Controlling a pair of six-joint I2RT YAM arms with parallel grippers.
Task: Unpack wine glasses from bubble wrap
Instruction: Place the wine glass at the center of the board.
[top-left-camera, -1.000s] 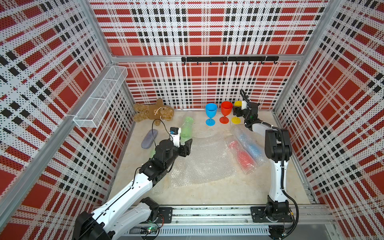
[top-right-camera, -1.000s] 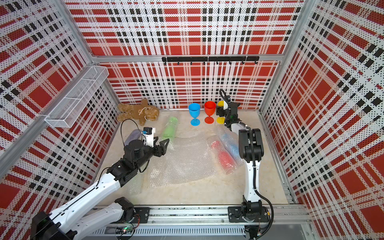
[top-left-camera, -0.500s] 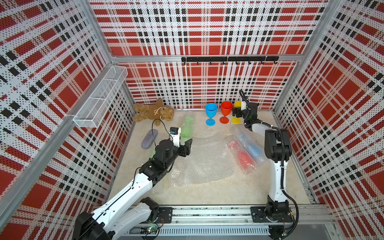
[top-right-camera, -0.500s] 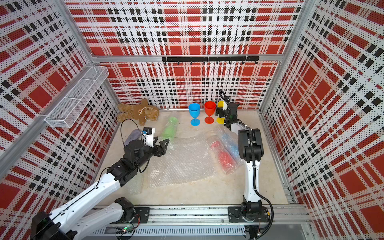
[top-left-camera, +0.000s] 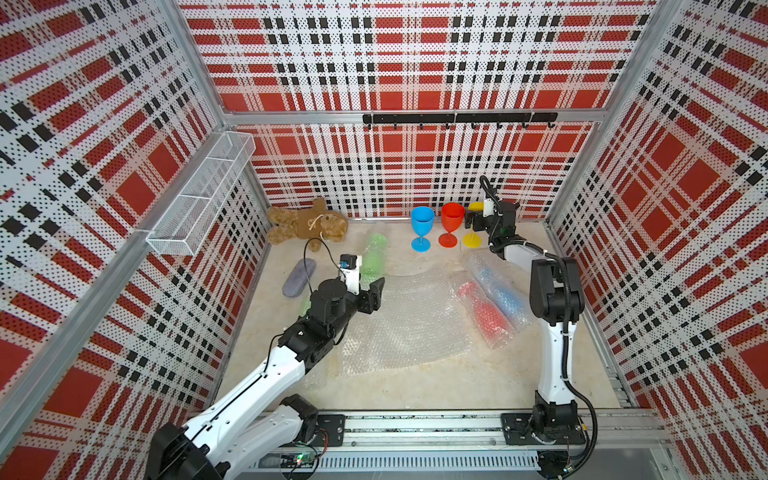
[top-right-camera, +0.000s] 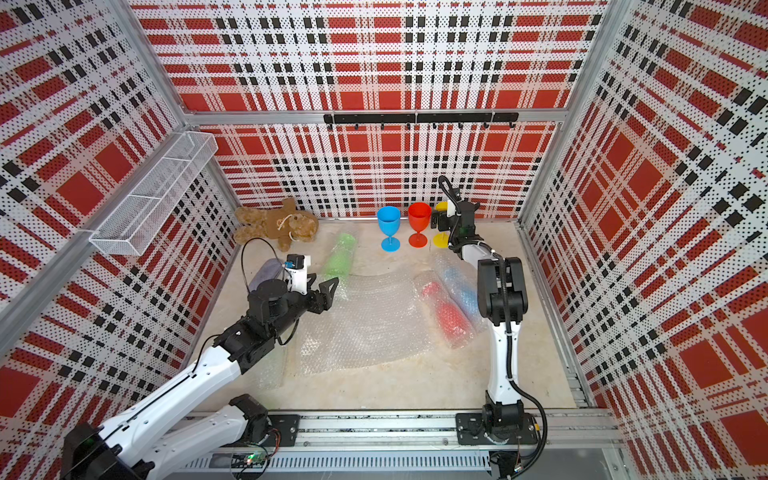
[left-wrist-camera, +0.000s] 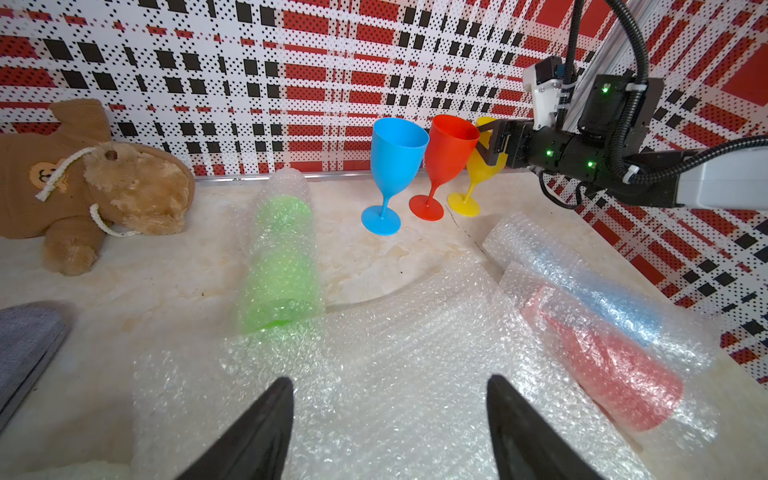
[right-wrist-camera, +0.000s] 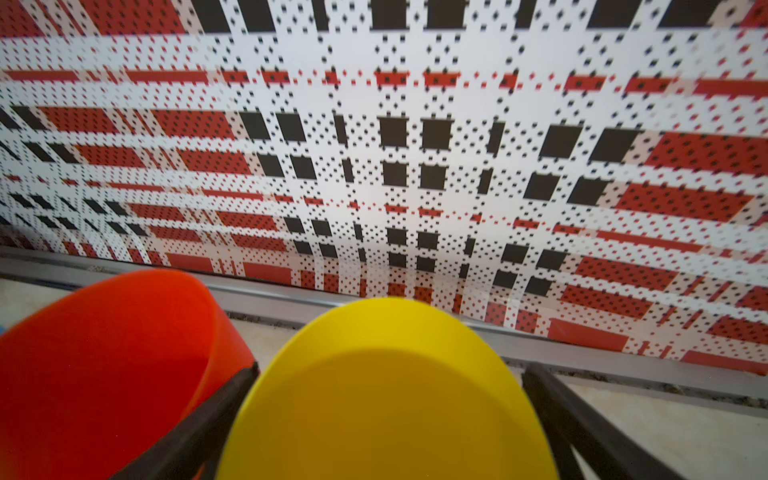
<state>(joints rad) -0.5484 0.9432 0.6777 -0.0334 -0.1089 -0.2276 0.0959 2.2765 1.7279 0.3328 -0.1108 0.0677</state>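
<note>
Now | right tool (right-wrist-camera: 388, 370) straddles yellow goblet (right-wrist-camera: 386, 419) | back wall (right-wrist-camera: 415, 166) near

3 bare goblets (top-left-camera: 422, 220), 4 wrapped goblets (top-left-camera: 374, 257), 1 bear (top-left-camera: 307, 222), 1 pouch (top-left-camera: 298, 277).

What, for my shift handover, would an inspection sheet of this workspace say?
Surface: pale tabletop, bubble wrap sheet flat.
Job's things: blue goblet, red goblet, yellow goblet upright at back; wrapped green goblet, wrapped red goblet, wrapped blue goblet lying.
Clutter: teddy bear, grey pouch.
Grippers: left gripper open, empty, over sheet; right gripper open, fingers flank yellow bowl.
Cables: black cable loops at left wrist.
Surroundings: plaid walls, wire basket, hook rail.
</note>
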